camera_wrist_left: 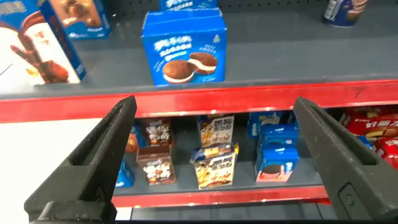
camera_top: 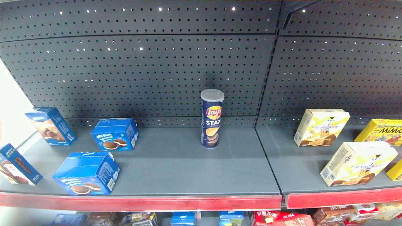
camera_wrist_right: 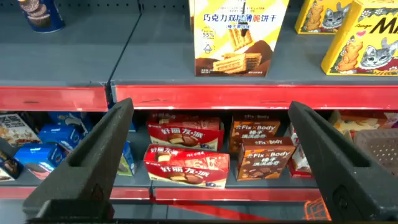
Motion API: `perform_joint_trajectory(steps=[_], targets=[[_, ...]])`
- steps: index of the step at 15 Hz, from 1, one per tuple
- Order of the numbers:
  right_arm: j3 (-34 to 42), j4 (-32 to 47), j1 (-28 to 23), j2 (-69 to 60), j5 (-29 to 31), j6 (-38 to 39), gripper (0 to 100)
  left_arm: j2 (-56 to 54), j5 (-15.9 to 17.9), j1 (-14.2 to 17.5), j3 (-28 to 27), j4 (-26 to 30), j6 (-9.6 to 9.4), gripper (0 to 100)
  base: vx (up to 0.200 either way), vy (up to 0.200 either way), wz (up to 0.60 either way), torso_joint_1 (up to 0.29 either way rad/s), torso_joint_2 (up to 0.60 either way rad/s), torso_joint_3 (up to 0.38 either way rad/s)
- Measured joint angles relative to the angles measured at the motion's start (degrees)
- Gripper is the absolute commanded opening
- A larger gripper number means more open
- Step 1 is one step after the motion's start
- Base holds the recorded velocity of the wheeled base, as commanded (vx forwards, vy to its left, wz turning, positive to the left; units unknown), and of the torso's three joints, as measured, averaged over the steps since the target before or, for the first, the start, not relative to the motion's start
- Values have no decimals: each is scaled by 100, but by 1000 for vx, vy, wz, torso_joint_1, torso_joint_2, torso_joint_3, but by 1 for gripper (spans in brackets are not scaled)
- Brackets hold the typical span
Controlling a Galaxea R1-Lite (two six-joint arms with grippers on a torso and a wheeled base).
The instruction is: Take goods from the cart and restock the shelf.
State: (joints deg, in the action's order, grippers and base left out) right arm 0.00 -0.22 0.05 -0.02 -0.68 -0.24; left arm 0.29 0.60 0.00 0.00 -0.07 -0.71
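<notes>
Head view: lone upright chip can [camera_top: 212, 118] could topple if the spread, empty left gripper [camera_wrist_left: 214, 106] or right gripper [camera_wrist_right: 209, 106] clips it.

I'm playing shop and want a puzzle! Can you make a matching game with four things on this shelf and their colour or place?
Things
1. can
2. front cookie box
3. front wafer box
4. back yellow box

Places
A. blue, front left
B. far right, toward the back
C. middle, standing upright
D. cream, front right

Pairs: 1-C, 2-A, 3-D, 4-B
</notes>
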Motion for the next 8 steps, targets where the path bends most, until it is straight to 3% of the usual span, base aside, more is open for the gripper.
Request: perform_joint_trajectory(steps=[8], targets=[[0, 1, -5, 0, -130, 13, 100, 1, 2, 0, 0, 0, 2, 100, 0, 0, -600, 3, 2, 2]])
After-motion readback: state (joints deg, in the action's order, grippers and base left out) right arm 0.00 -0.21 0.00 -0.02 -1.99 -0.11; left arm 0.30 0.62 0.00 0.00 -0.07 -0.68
